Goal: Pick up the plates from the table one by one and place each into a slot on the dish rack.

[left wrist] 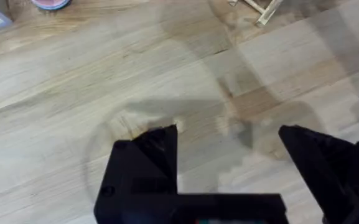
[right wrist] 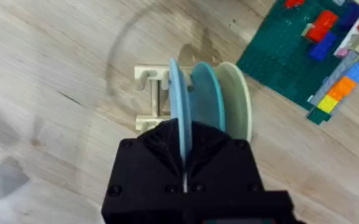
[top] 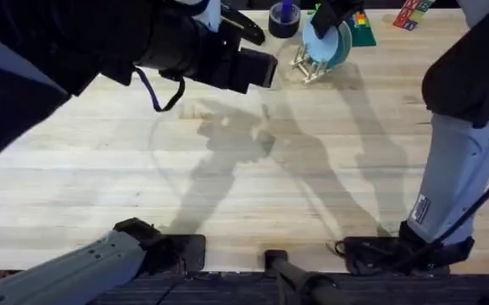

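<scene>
Three plates [right wrist: 219,102] upright in dish rack [right wrist: 149,99], right fingers [right wrist: 182,152] pinching one

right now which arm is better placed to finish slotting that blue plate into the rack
Right. Its claw is shut on the blue plate, standing upright in the rack beside two other plates. The left claw is open above bare table.

Bright, even light from above. Soft grey arm shadows across table [top: 227,169] centre, overhead view. Left arm [top: 100,42] close under cam: big, dark, blurred. Wrist views soft; own fingers [left wrist: 148,162] out of focus. No strong glare
</scene>
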You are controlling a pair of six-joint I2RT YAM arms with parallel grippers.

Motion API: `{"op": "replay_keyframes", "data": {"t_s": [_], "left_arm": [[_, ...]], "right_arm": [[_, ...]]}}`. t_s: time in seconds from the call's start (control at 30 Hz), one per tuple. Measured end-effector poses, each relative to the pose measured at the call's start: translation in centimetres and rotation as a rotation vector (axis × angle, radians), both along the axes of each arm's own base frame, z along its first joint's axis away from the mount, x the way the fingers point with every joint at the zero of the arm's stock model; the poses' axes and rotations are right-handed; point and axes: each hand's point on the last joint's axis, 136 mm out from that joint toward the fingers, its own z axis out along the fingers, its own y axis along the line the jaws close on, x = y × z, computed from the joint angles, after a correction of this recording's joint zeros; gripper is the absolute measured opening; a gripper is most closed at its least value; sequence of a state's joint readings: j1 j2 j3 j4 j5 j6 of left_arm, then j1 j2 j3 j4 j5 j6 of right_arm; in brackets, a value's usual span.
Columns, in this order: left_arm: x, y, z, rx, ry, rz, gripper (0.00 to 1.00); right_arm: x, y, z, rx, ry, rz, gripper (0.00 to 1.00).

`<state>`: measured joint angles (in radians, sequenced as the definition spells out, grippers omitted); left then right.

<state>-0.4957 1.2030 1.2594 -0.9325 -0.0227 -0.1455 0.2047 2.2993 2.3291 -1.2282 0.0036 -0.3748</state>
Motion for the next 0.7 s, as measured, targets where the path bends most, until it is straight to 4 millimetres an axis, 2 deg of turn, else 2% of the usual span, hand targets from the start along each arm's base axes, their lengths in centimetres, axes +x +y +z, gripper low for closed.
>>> {"op": "replay_keyframes", "data": {"t_s": [0.7], "left_arm": [[0.00,0.00,-0.01,0.000,0.000,0.000,0.995]], "right_arm": [[-0.06,0.00,-0.02,0.000,0.003,0.000,0.174]]}}
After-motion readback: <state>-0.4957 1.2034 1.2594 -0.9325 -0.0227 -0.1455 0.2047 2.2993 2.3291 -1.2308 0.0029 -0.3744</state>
